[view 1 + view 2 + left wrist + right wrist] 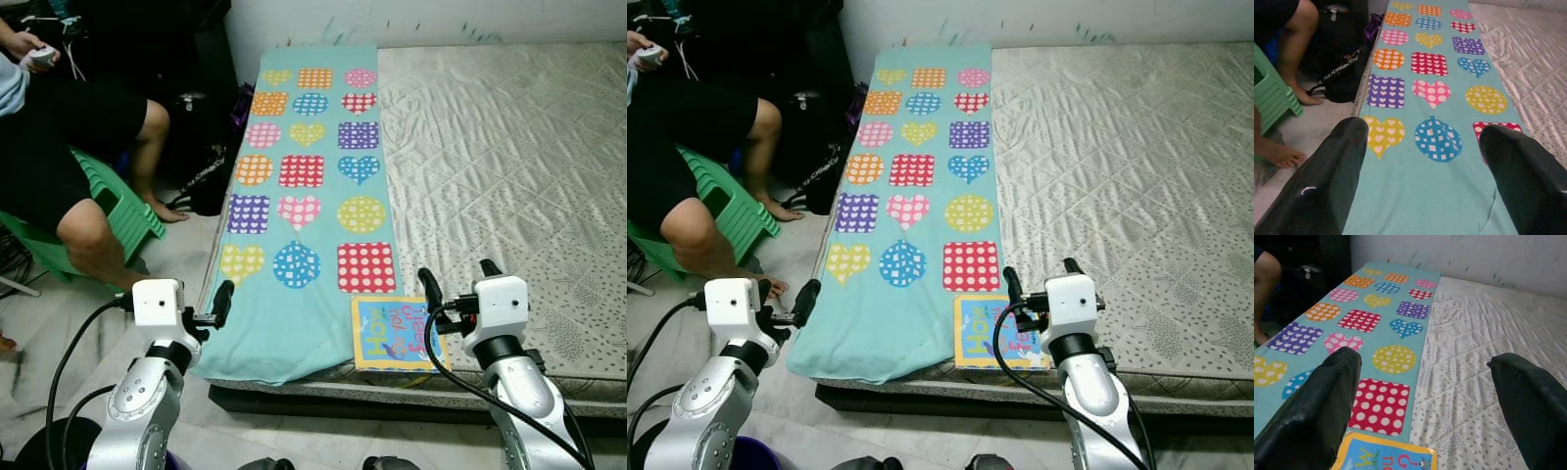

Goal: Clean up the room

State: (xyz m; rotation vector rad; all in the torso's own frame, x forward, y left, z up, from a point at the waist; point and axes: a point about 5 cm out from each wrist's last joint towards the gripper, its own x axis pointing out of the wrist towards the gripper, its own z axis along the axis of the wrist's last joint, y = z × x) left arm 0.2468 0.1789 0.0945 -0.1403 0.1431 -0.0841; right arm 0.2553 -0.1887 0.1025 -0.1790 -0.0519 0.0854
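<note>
in the head views we see a book (394, 334) at the near edge of the mattress (509, 166), touching a teal blanket (304, 196); a person (69, 147) sits on a green stool (118, 211). in the wrist views our left gripper (1425, 171) hangs spread over the blanket, and our right gripper (1420, 406) is spread high above the mattress, to the right of the book.

Seated person (69, 147), green plastic stool (113, 211), black bag (201, 162)

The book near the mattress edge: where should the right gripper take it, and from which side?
Judging by its pose, grip the book by its near edge, from the robot's side. It lies flat on the mattress at the front rim, partly on the blanket; the open right gripper hovers high up, to the right of the book.
</note>
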